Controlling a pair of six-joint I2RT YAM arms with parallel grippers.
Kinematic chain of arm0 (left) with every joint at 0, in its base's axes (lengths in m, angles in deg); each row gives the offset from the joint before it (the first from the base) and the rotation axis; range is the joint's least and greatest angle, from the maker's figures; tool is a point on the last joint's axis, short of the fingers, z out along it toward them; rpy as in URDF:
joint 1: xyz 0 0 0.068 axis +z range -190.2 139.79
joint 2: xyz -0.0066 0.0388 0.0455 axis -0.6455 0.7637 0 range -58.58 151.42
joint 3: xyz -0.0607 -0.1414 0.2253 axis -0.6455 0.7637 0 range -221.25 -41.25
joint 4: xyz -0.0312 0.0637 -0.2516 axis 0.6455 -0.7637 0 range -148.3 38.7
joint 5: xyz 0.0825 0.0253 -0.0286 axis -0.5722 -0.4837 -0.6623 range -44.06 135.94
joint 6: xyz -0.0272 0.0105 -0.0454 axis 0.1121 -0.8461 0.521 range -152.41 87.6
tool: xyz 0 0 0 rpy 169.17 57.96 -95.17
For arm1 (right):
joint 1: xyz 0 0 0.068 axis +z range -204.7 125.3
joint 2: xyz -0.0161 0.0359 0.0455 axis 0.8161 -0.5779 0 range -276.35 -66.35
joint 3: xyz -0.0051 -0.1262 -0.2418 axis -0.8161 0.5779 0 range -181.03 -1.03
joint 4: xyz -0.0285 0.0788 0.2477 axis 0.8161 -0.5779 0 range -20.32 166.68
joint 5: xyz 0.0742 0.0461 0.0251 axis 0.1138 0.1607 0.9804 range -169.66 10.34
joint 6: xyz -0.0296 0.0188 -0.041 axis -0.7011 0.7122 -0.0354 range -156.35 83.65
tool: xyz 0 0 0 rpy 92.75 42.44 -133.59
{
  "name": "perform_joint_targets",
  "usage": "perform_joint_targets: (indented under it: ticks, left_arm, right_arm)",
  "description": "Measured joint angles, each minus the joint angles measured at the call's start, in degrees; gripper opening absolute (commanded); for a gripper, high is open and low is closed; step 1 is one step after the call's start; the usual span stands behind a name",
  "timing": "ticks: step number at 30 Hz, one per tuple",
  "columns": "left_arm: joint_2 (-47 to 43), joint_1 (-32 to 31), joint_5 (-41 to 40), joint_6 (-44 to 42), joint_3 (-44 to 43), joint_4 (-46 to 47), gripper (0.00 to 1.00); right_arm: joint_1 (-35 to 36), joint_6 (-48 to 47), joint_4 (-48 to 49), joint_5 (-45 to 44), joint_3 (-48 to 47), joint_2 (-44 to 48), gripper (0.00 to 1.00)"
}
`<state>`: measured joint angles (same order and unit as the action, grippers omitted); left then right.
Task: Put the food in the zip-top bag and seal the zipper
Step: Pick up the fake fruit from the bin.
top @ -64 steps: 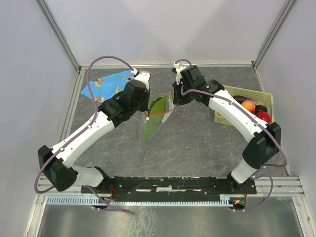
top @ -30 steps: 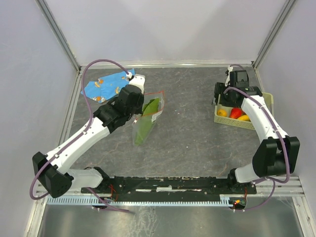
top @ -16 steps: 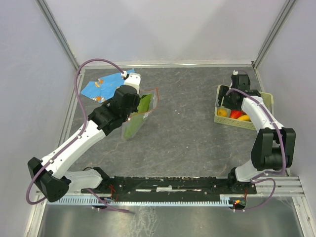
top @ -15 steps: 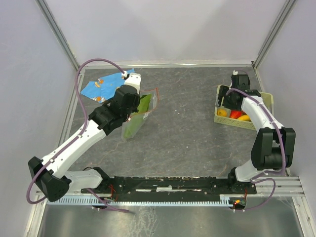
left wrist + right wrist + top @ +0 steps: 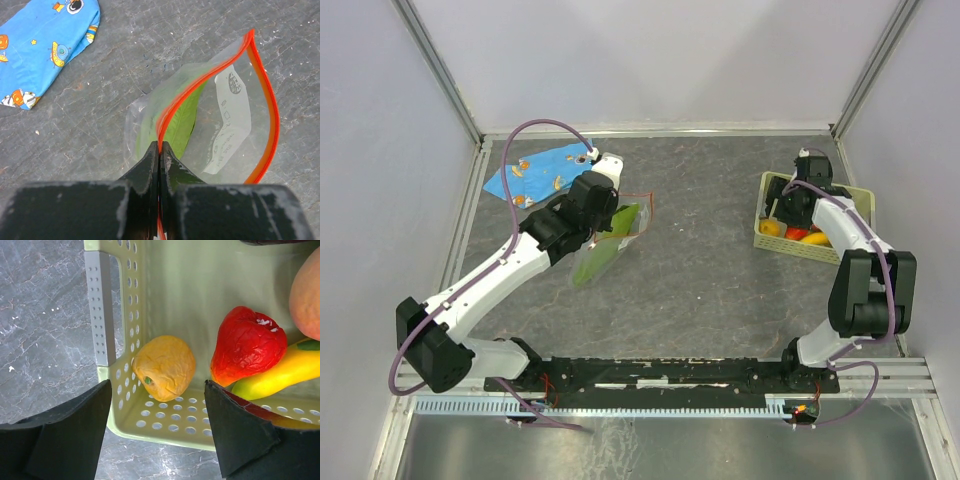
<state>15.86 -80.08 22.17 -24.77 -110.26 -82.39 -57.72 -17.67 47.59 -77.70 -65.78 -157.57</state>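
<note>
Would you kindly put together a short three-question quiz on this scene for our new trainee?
1. True or false: the left gripper is shut on the bag's red strip.
2. What lies inside the bag? A) a green leaf B) a carrot C) a grape
3. Fill in: the right gripper hangs open above the ____.
Key: 1 true; 2 A; 3 basket.
</note>
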Motion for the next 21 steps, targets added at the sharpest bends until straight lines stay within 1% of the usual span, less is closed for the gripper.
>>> perform_joint_targets:
  ticks: [8, 14, 21]
  left_arm:
    - [0.00, 0.00, -0.11, 0.00, 0.00, 0.00, 0.03]
    - [0.00, 0.00, -0.13, 0.00, 0.02, 0.00, 0.03]
    - [0.00, 0.00, -0.13, 0.00, 0.02, 0.00, 0.03]
  right_arm:
    - [-2.43, 0.98, 0.48, 0.63, 1.38, 2.47, 0.76]
    - [-3.28, 1.09, 0.79, 1.97, 1.38, 1.14, 0.71]
    - [-3.23, 1.03, 0.81, 6.67, 1.38, -4.81, 0.74]
